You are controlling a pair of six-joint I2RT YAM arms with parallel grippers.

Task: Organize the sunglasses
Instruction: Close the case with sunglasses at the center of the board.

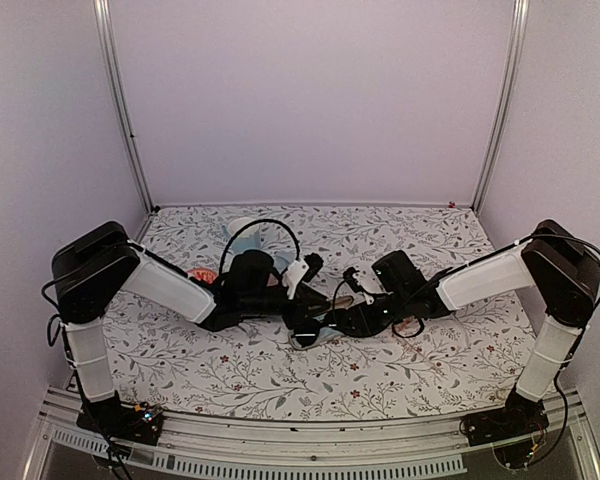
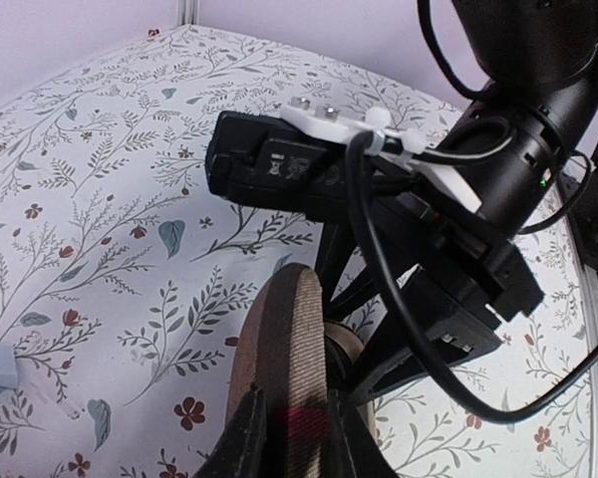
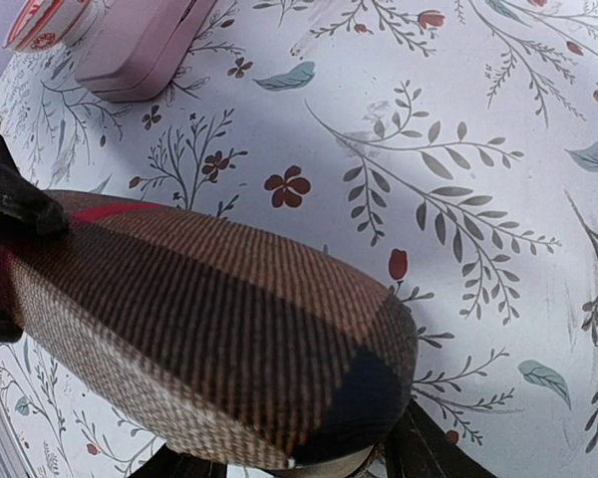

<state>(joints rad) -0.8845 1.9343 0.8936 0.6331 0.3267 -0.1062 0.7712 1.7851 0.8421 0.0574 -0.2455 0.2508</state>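
Left gripper [image 2: 289, 438] pinches one end of the brown woven red-banded oblong case [image 3: 209, 329]. The right gripper [image 3: 299, 466], jaws half-spread, clamps the other end, mid floral table [image 1: 230, 385]. Sunglasses: not discernible, possibly hidden. Likely light, fragile, lenses slick; take by bridge or temple hinge.

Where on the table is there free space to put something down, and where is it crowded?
Free: the front strip of the table between the arm bases, and the back right corner. Crowded: the middle, where the left gripper and right gripper both hold the brown case, with the pink case nearby.
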